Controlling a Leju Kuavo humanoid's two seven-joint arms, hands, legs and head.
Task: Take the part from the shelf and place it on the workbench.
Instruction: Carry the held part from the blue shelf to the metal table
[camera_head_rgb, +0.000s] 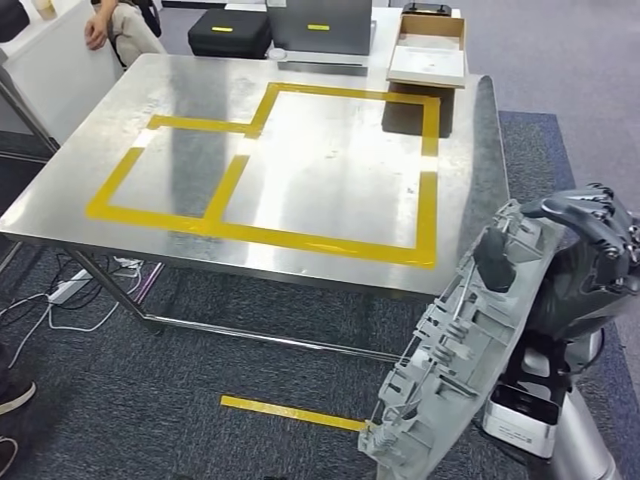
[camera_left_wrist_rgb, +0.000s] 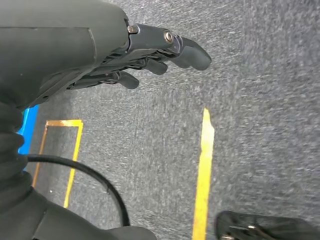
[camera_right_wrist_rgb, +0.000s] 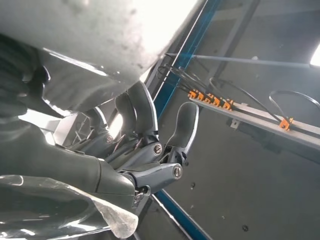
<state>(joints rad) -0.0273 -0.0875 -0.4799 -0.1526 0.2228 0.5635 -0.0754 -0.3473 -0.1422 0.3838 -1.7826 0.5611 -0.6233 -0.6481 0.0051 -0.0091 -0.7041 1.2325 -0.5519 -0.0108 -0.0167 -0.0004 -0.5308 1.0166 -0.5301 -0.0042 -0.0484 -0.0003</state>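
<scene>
grey part (camera_head_rgb: 453, 350) gripped in right hand (camera_head_rgb: 585, 255), beside workbench (camera_head_rgb: 302, 170) edge

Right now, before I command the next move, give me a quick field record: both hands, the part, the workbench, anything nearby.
right hand: grips the grey part at its upper end
part: long grey plastic moulding, tilted, held off the near right edge of the table, not yet on it
left hand: holds nothing, fingers extended, hanging over grey carpet
workbench: steel top with yellow tape rectangles, nothing inside them
far edge: black case, cardboard tray
person: seated at far left corner
</scene>
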